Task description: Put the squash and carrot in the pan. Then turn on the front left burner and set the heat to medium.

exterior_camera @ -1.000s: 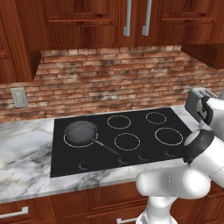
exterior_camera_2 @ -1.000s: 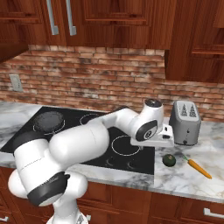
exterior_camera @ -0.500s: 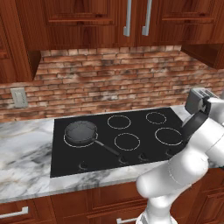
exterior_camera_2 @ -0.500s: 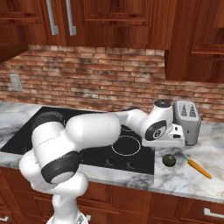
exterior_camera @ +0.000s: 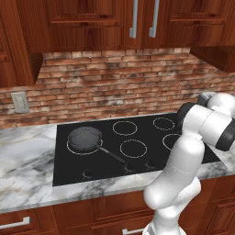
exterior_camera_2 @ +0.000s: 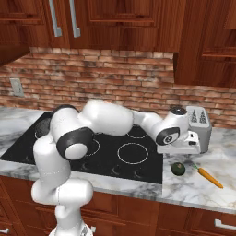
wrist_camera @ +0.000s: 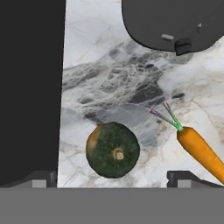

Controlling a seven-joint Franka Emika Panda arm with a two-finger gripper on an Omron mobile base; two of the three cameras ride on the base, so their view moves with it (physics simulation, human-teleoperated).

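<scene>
The fingers (wrist_camera: 112,177) hang spread wide and empty above the squash (wrist_camera: 113,149), with the carrot (wrist_camera: 202,152) beside it on the marble surface (wrist_camera: 113,78).

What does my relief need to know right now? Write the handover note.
Gripper: open, empty, hanging above the squash, fingers either side of it.
Squash and carrot: both on the marble counter right of the cooktop, apart from each other, near the toaster.
Pan: empty, on the front left burner.
Done: nothing moved into the pan.
Left: grasp squash, put it in the pan; same for carrot; turn front left burner on, heat medium.
</scene>
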